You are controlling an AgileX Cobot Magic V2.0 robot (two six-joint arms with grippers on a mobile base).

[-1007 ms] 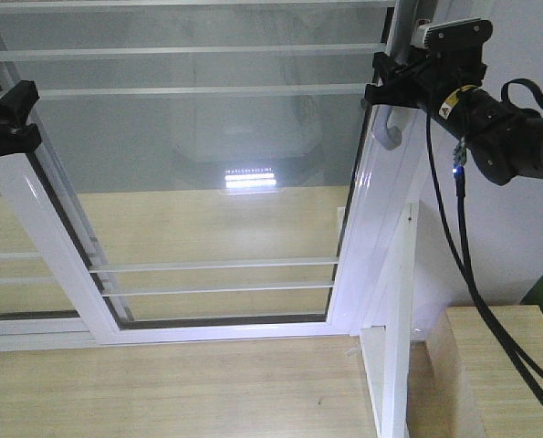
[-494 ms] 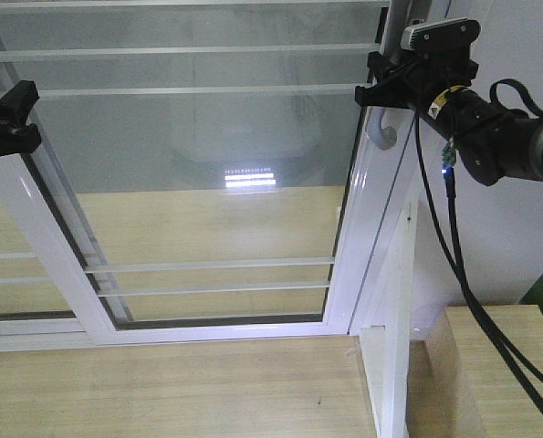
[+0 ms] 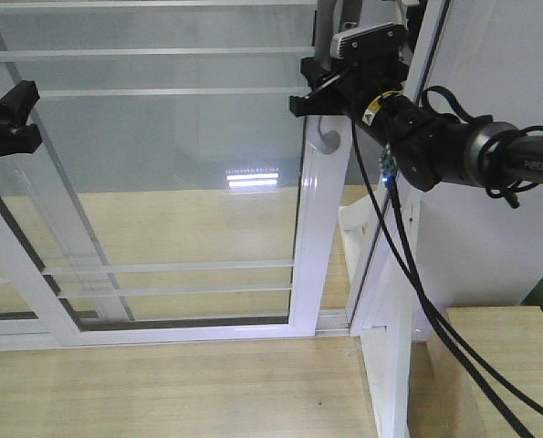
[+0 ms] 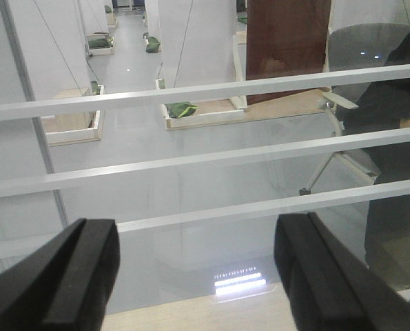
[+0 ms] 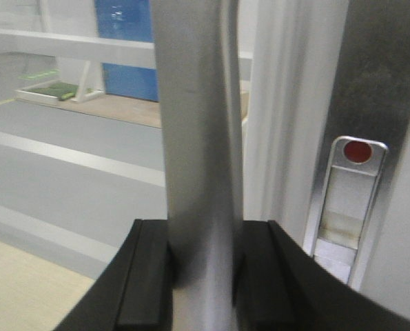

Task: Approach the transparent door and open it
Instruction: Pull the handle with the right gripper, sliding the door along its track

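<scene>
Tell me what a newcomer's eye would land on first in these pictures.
The right gripper, high in the front view, is clamped on the grey handle of the transparent door, whose white frame stands apart from the jamb post. The left gripper hangs open before the barred glass. Beside the handle, the right wrist view shows a lock plate with a red dot.

Pale wood floor [image 3: 161,383], white jamb post [image 3: 394,383], light wooden cabinet [image 3: 527,338] at right, brown board [image 4: 287,41] far off
</scene>
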